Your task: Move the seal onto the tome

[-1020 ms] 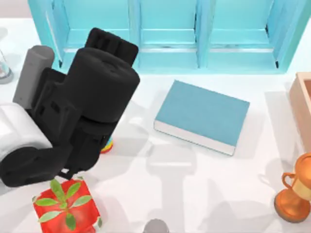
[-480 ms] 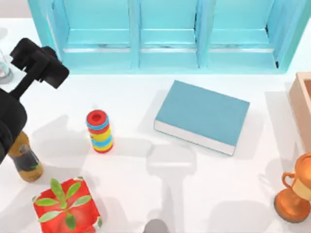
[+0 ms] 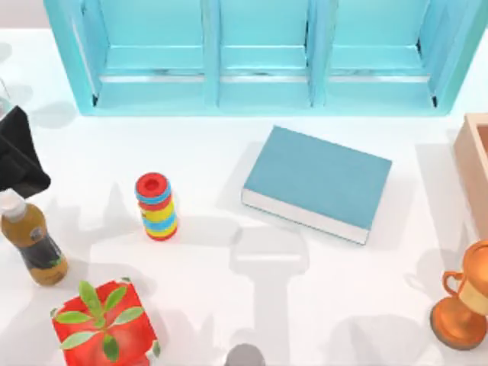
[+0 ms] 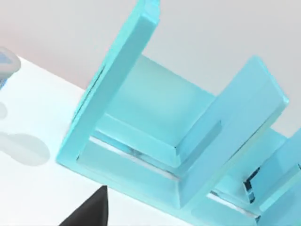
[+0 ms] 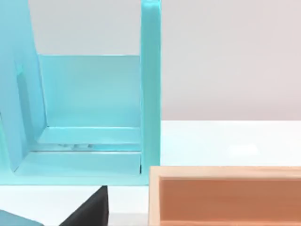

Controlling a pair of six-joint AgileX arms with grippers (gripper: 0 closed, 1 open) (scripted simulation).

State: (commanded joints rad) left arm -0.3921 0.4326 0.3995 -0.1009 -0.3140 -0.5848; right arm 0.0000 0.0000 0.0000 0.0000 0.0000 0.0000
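Note:
The tome (image 3: 316, 181) is a flat teal-blue book with white page edges, lying at an angle on the white table right of centre. The seal is the striped piece standing left of the tome. At the table's far left edge sits the black end of my left gripper (image 3: 17, 156), far from the tome. One of its dark fingers (image 4: 89, 214) juts into the left wrist view in front of the teal shelf. A dark finger (image 5: 89, 209) of my right gripper appears in the right wrist view, beside a wooden box.
A teal shelf unit (image 3: 259, 53) spans the back. The seal, a brown bottle (image 3: 30, 244) and a red box with a plant (image 3: 103, 324) stand at the left. An orange trophy (image 3: 461, 305) and a wooden box (image 3: 476, 168) are at the right, a grey knob (image 3: 244, 356) at the front.
My left arm has pulled back to the left edge, uncovering the seal and the bottle. The tome has not moved.

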